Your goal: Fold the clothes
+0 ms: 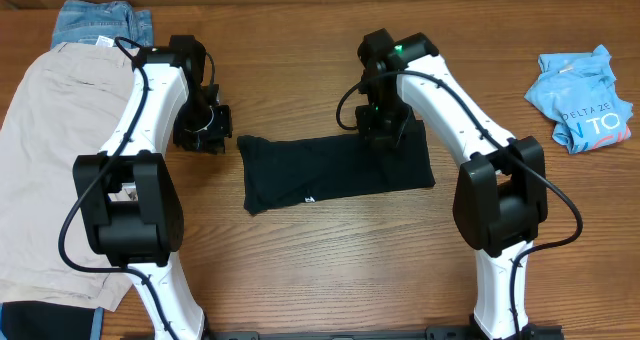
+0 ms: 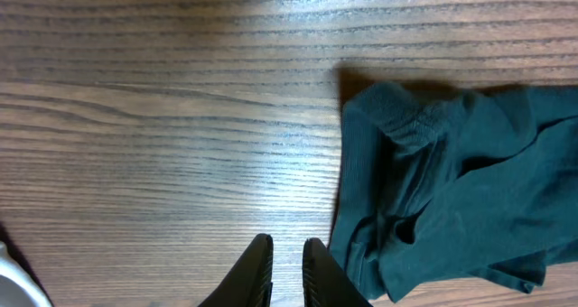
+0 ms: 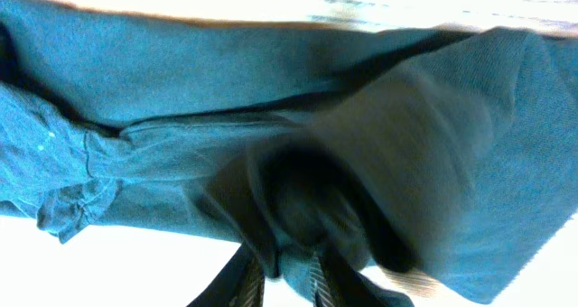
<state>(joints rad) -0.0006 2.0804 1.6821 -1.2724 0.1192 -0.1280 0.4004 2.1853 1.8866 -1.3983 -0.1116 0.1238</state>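
The black T-shirt [image 1: 320, 172] lies in a folded band on the table [image 1: 330, 270]. The right gripper [image 3: 284, 273] is letting go of its bunched cloth. The left gripper [image 2: 287, 257], nearly pressed together and empty, hangs just beside its left end.

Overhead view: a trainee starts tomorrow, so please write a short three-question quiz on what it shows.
1. True or false: the black T-shirt shows a small white logo.
2. Which tool is over the shirt? A) left tool B) right tool
3. Name the garment farthest to the robot's right.
Key: 1 true; 2 B; 3 the light-blue tee.
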